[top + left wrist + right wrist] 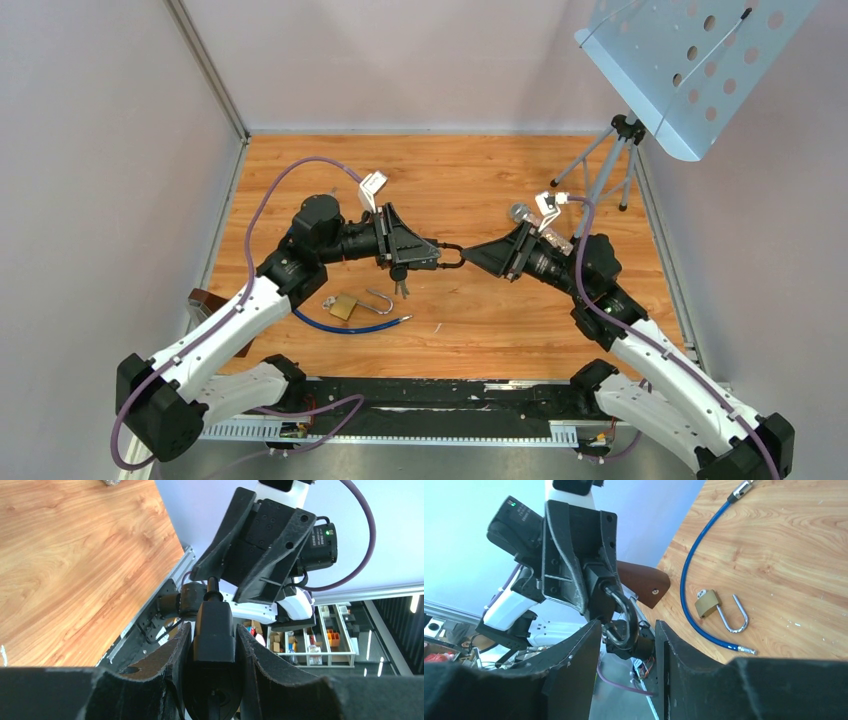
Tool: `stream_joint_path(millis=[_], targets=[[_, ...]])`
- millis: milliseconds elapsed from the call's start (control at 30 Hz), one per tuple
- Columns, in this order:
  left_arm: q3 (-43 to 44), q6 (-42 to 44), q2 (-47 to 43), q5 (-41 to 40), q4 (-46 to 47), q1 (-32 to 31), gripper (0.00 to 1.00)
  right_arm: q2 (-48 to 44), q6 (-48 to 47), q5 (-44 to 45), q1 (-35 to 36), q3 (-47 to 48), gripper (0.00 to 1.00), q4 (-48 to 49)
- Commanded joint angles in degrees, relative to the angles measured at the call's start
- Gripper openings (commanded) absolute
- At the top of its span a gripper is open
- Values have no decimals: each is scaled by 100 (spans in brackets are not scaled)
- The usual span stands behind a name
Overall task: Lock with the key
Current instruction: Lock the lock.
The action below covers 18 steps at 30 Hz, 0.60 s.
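A black lock body (215, 622) is held in the air over the middle of the table, my left gripper (214, 632) shut on its sides. From its front a dark loop (452, 257) reaches toward my right gripper (470, 256). In the right wrist view that loop (624, 611) is the lock's U-shaped shackle. It lies in the gap between the fingers of my right gripper (626, 632), which stand apart and open. A small bunch of keys (400, 288) dangles below the left gripper (437, 256).
A brass padlock (343, 306) with its shackle swung open lies on the wood beside a blue cable (350, 326). A brown wooden block (205, 303) sits at the left edge. A tripod (610, 165) with a perforated metal tray (690, 60) stands back right.
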Motion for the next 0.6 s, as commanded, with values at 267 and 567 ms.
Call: stream_joint_path(millis=[267,567], targets=[[325,-193,-24,330,776,6,0,432,-73,-730,-36,249,10,303],[221,-194,158,477,1007,4,0,689,636,-1002,-34,158,0,1081]])
